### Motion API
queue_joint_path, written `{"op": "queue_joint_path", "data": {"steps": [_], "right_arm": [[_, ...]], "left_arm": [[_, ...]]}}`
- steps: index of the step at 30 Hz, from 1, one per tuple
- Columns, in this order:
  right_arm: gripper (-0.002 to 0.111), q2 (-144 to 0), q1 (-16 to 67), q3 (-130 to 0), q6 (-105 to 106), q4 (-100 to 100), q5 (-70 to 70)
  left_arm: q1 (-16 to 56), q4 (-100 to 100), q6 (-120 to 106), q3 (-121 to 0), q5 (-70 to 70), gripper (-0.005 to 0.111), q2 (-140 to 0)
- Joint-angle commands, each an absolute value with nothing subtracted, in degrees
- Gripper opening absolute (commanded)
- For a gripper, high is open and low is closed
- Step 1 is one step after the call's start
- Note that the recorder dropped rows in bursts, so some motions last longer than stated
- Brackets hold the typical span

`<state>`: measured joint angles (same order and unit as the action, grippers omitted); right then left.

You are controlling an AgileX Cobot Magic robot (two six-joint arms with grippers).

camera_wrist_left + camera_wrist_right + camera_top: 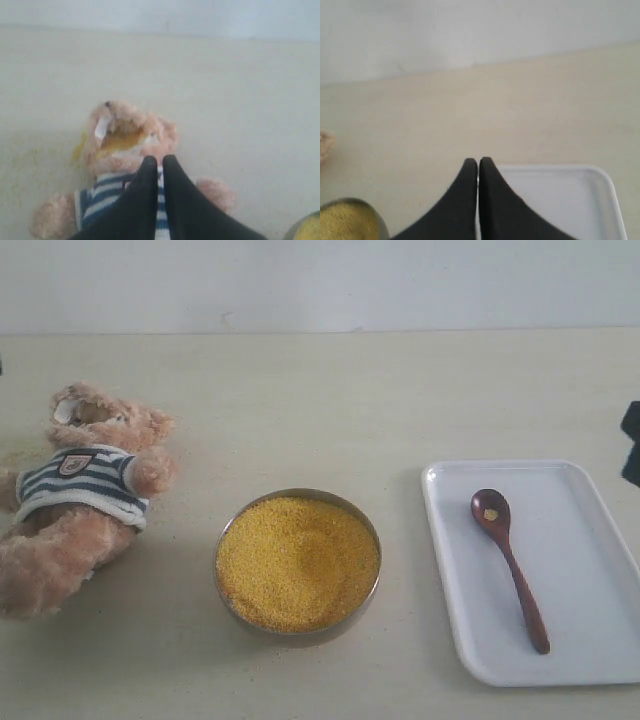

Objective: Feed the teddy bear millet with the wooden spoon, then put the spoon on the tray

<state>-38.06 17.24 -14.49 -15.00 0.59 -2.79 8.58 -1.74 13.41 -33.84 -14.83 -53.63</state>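
Observation:
The teddy bear (85, 490) lies on its back at the left of the table, with yellow millet on its face (122, 140). The metal bowl (298, 562) heaped with millet stands in the middle. The wooden spoon (510, 565) lies on the white tray (600, 640) at the right, a few grains in its bowl. My left gripper (160, 159) hovers shut and empty above the bear's striped shirt. My right gripper (478, 161) is shut and empty above the tray's edge (555, 172); only a dark part of it (631, 440) shows at the exterior view's right edge.
Loose millet grains are scattered on the table beside the bear's head (30, 155). The bowl's rim (365, 210) shows in the right wrist view and at the corner of the left wrist view (307, 227). A pale wall runs behind the table.

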Motion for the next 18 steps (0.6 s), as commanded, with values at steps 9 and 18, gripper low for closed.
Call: {"op": "queue_joint_path", "data": {"steps": [9,18], "right_arm": [[0.0,-15.9,17.08,-1.9,-13.17,0.77,-7.02],[0.0,-14.56,17.08,-1.36,-13.17,0.77,-5.98]], "left_arm": [[8.51,-1.42,14.17,-18.27,-5.89,0.005,-17.11],[8.51,-1.42,13.96,-17.47,-5.63,0.005,-2.31]]}}
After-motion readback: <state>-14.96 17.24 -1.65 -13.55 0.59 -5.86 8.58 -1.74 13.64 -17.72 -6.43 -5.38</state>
